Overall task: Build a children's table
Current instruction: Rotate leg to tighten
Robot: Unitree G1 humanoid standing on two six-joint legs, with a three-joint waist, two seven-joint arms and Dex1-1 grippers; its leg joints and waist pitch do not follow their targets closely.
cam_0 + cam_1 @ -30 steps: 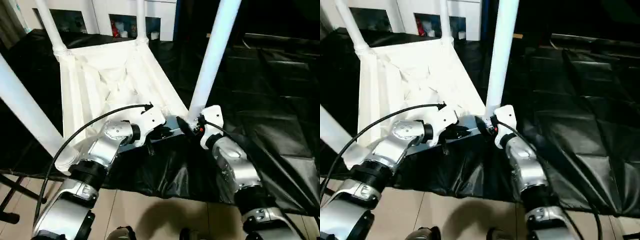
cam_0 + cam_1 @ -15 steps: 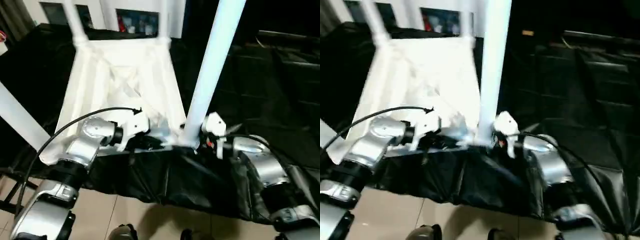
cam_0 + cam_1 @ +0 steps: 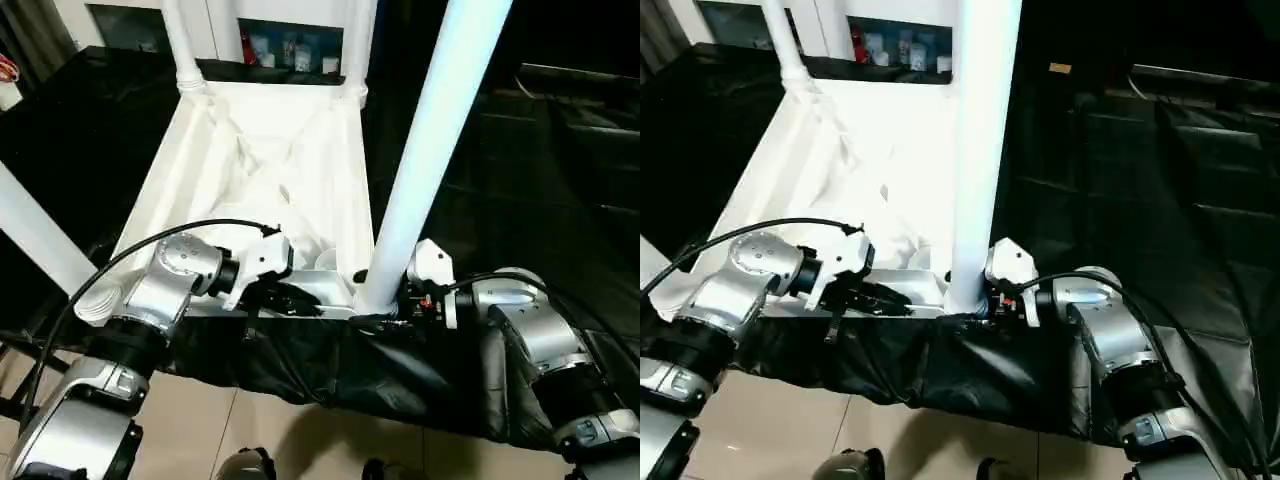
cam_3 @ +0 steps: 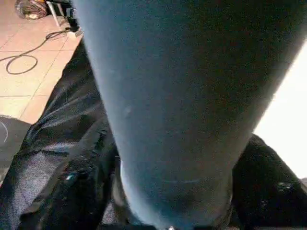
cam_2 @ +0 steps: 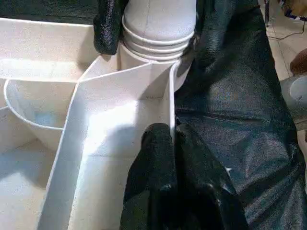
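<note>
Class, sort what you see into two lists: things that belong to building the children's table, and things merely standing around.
Belongs to the job:
- upturned white plastic tabletop
- white tube leg at near corner
- right end effector

Just around:
- black plastic sheet
- white glass-door cabinet

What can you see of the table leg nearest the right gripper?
The leg is a smooth white plastic tube, standing nearly upright and running out of the head view's top. Its ringed foot sits in the near right corner socket of the upturned tabletop. The right gripper has a black finger on each side of its base. The left gripper pinches the tabletop's rim beside that socket.
</note>
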